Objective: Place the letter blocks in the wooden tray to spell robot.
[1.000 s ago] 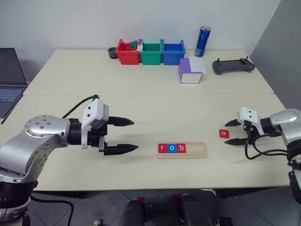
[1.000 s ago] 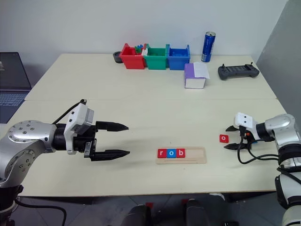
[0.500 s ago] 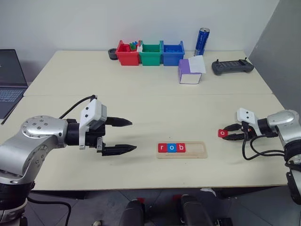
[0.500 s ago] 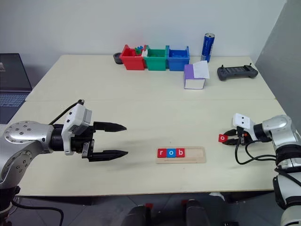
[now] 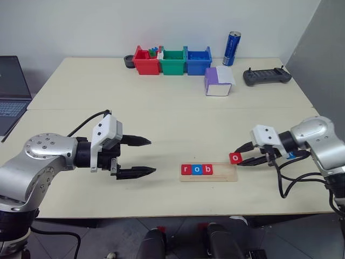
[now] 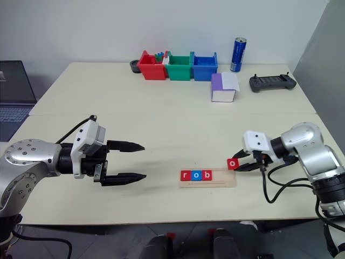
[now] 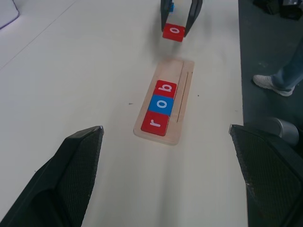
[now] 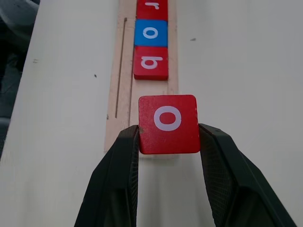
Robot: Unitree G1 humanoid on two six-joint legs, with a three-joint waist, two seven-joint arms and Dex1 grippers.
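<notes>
My right gripper has its two black fingers closed partway on a small flat red square tile printed with a white "o", pinching it by two opposite edges and carrying it above the table, just off the right end of the long pale wooden tray. In that tray I see three tiles lying flat in a row at its left end: a red "r" tile, a blue "o" tile and a red "b" tile, touching one another, with the right part of the groove bare. My left gripper hangs over the cream tabletop well to the left of the tray, fingers spread wide with nothing between them.
</notes>
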